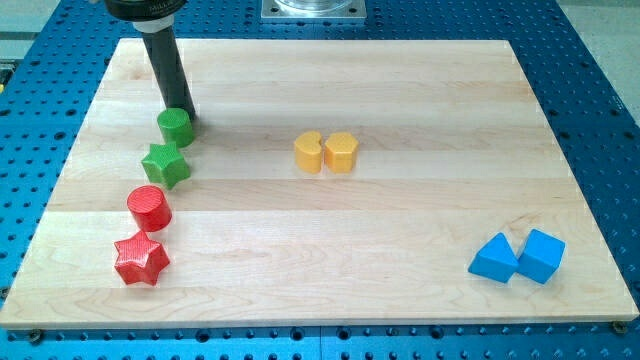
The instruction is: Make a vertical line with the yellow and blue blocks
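While the two yellow blocks sit touching side by side near the middle of the pale wooden board [400, 80], the two blue ones lie far off at the view's lower right, so the line has not yet been started. The left yellow block [309, 152] looks like a rounded, notched plastic shape, perhaps a heart or crescent; the right yellow block [341, 152] is a stubby prism with flat faces. The left blue block [494, 259] looks wedge-like and the right blue block [542, 256] is close to a cube; they touch or nearly touch.

All four look like small, stiff, light plastic pieces that should slide easily on the smooth wood and may spin if pushed off centre. There is nothing to take hold of: I judge the best contact is low on a flat side, in line with the block's middle.

My tip [184, 113], the bare end of a dark rod carrying nothing, stands at the view's upper left, just behind and touching or almost touching the green cylinder [175, 127], well apart from every yellow and blue block. Below the cylinder run a green star block [166, 164], a red cylinder [150, 208] and a red star block [140, 260]. A blue perforated table [600, 70] surrounds the board. No brand, label or writing can be read anywhere.
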